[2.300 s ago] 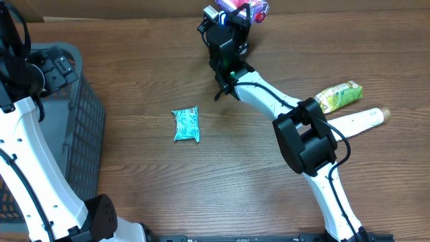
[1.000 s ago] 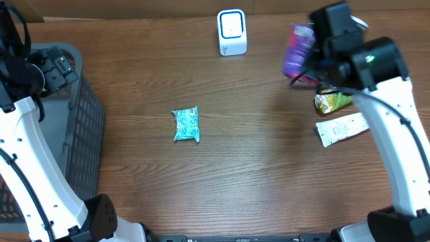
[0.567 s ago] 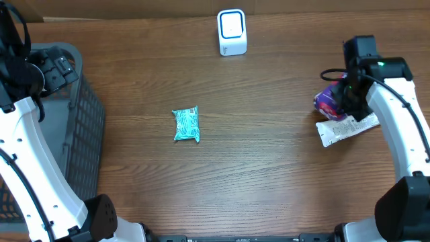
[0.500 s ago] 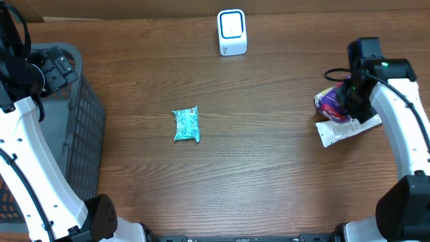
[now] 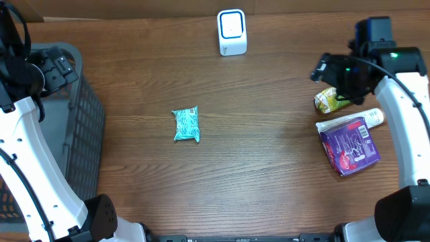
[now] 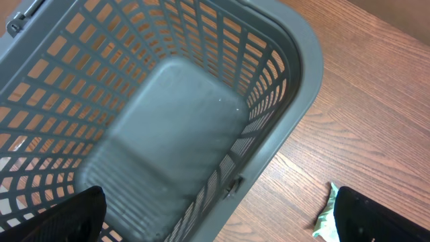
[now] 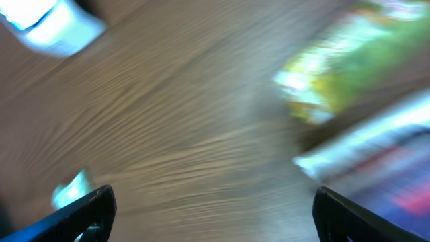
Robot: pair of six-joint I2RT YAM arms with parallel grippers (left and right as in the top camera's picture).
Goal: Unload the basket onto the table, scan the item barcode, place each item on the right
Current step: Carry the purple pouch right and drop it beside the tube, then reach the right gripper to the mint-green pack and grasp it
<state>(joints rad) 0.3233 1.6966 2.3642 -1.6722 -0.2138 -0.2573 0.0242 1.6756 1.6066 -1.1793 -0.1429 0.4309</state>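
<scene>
Black right pincer (image 5: pixel 322 69) above green packet (image 5: pixel 327 101)

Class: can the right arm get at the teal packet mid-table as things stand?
Probably yes: the teal packet lies alone on the table, nothing stands between it and the right gripper, and its jaws are open and empty.
</scene>
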